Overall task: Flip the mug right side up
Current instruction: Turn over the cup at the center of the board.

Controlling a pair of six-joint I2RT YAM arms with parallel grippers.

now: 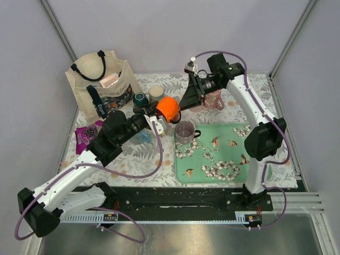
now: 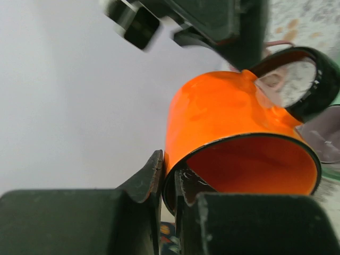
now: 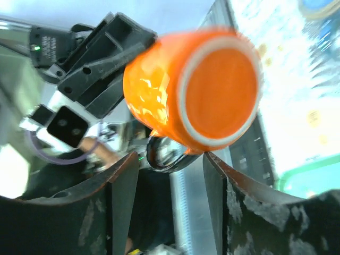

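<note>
Above the flowered tablecloth (image 1: 135,151), the orange mug (image 1: 169,108) hangs sideways in the air. Its rim is clamped between the left gripper's (image 2: 169,183) fingers, and its body juts out ahead of them. The right gripper (image 3: 171,159) faces the mug's base with its fingers spread either side of the handle (image 3: 159,159), not visibly touching it. I judge the mug lifted and half-turned, with uprighting and setting down left to do.

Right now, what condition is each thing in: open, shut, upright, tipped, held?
orange mug: held in the air, tipped sideways, mouth toward the left arm.
left gripper: shut on the orange mug's rim.
right gripper: open, fingers either side of the handle.
glass mug: upright on the green tray, looks empty.
tote bag: standing, top open, items inside.
teal cup: upside down.
cream cup: upright.
purple packet: lying flat.
</note>
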